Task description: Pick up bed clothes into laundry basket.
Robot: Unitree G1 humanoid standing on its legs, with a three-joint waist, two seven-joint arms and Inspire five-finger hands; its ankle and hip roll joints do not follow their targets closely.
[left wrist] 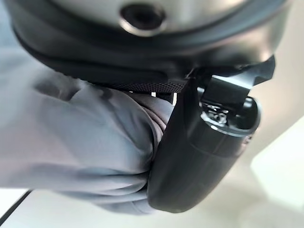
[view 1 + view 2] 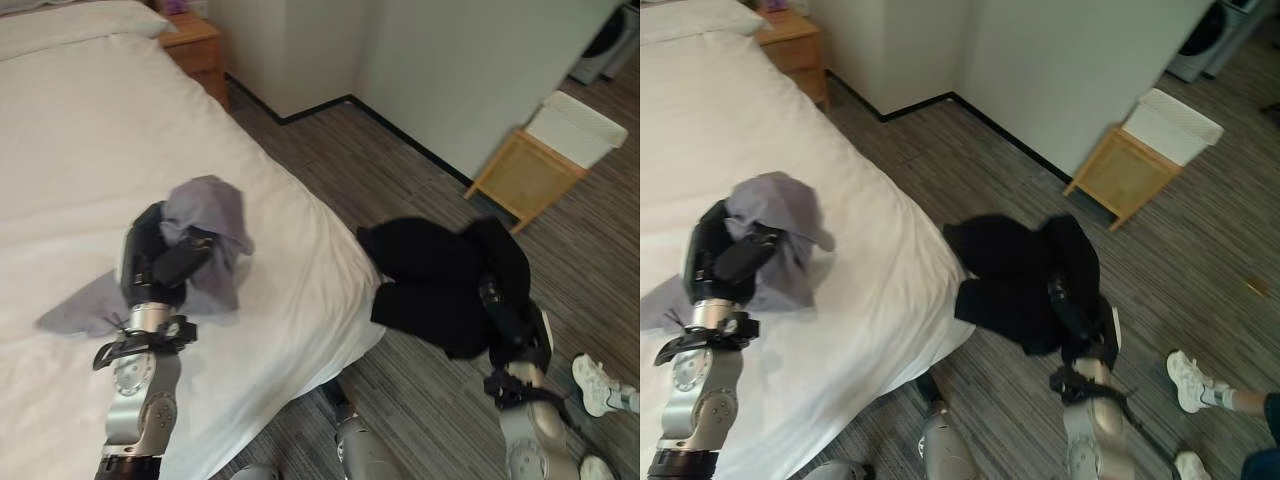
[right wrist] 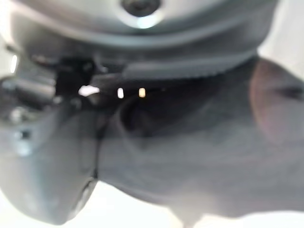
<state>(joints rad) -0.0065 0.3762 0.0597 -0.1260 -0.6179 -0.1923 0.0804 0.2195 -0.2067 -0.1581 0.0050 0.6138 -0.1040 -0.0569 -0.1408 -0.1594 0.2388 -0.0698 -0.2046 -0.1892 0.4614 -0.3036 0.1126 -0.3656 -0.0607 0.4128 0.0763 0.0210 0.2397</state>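
Left of centre in the left eye view, a grey garment (image 2: pixel 205 235) is bunched up and lifted partly off the white bed (image 2: pixel 90 150), its tail trailing on the sheet at the lower left. The left hand (image 2: pixel 160 258) has its fingers curled round this cloth; the left wrist view shows the thumb (image 1: pixel 199 156) clamped against the grey folds. Right of centre, a black garment (image 2: pixel 440 275) hangs off the bed's edge over the striped floor (image 2: pixel 400 170), draped over the right hand (image 2: pixel 505 310). That hand grasps the dark fabric, which presses close against its palm in the right wrist view.

Both garments appear gathered, so the pick-up step looks nearly complete and the carry comes next. A wooden-framed laundry basket (image 2: pixel 545 155) with a white liner stands in the upper right of the frame, against the wall (image 2: pixel 450 70) and well apart from both hands. The next move likely calls for turning towards it, raising the grey tail clear of the sheet. A person's white shoe (image 2: pixel 598 385) shows at the lower right edge, and a wooden nightstand (image 2: pixel 195 45) sits at the upper left.
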